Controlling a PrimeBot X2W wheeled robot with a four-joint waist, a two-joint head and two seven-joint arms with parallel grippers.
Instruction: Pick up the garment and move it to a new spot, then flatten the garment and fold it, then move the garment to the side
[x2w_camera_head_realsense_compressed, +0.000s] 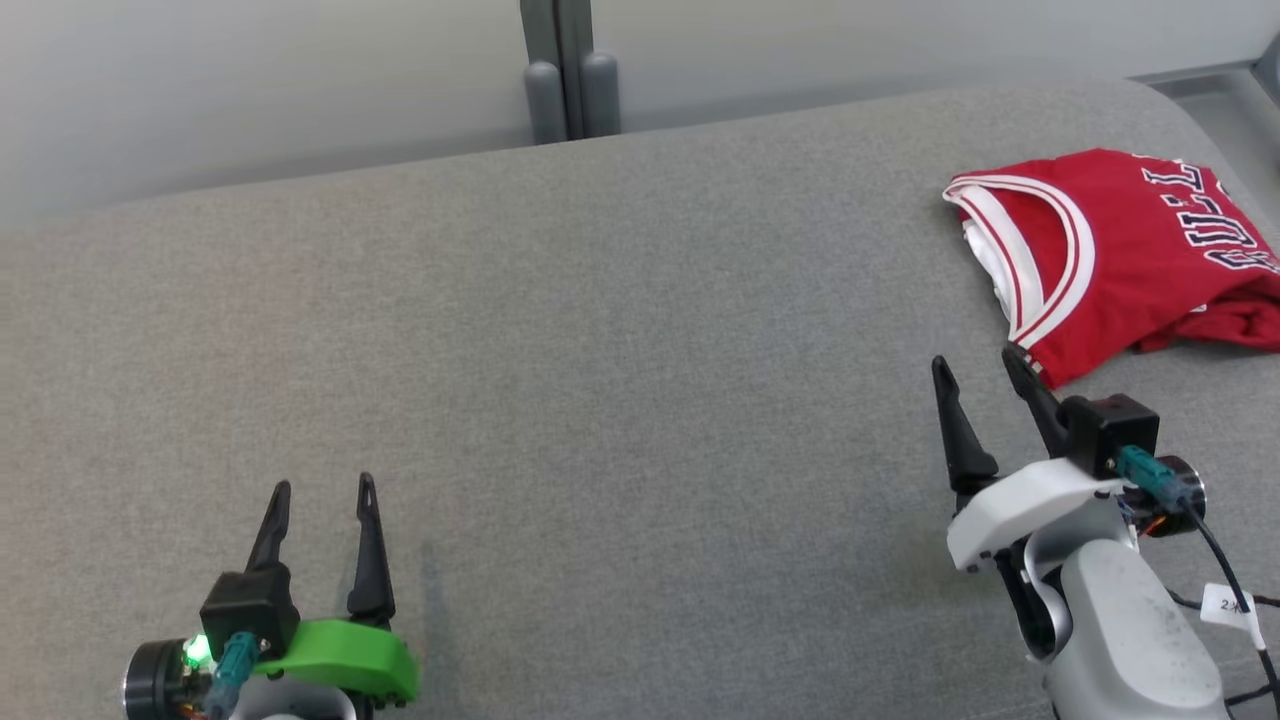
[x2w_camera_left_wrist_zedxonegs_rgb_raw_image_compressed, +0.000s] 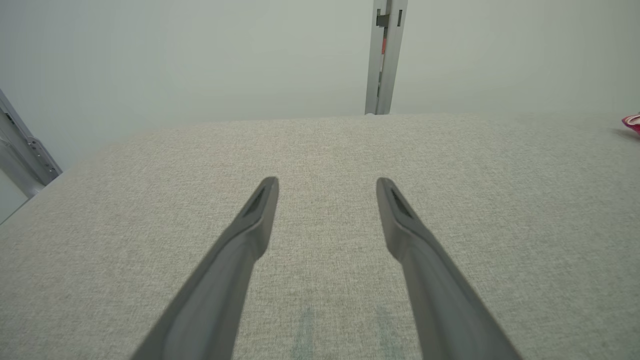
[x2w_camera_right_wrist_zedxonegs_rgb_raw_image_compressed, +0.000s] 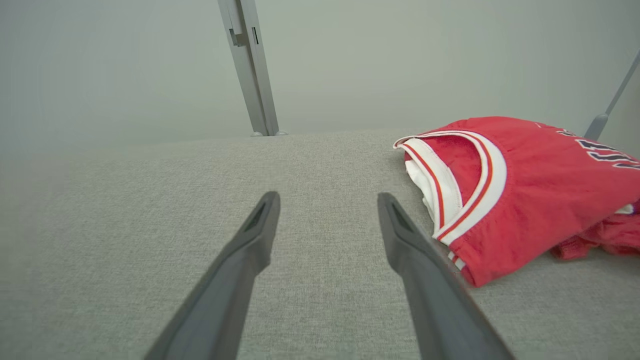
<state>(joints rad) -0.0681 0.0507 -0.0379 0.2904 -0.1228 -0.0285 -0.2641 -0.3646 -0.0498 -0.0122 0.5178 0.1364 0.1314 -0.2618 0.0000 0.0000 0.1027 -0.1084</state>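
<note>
Garment (x2w_camera_head_realsense_compressed: 1130, 250), red with white trim and dark lettering, lies loosely folded on the bench (x2w_camera_head_realsense_compressed: 600, 350) just beside the right hand (x2w_camera_head_realsense_compressed: 975, 356), spread empty like the left hand (x2w_camera_head_realsense_compressed: 325, 483).

The red garment (x2w_camera_head_realsense_compressed: 1120, 260) runs off the head view's edge at 3 o'clock, its lettering cut short.

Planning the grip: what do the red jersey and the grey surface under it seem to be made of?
Red jersey: seemingly thin synthetic sports fabric, matte; it drapes in soft folds, with white-and-red banded trim. Fibre unclear.
Grey surface: woven upholstery-type cloth, matte, fine flecked weave showing; possibly padded, given its rounded far edge.
</note>
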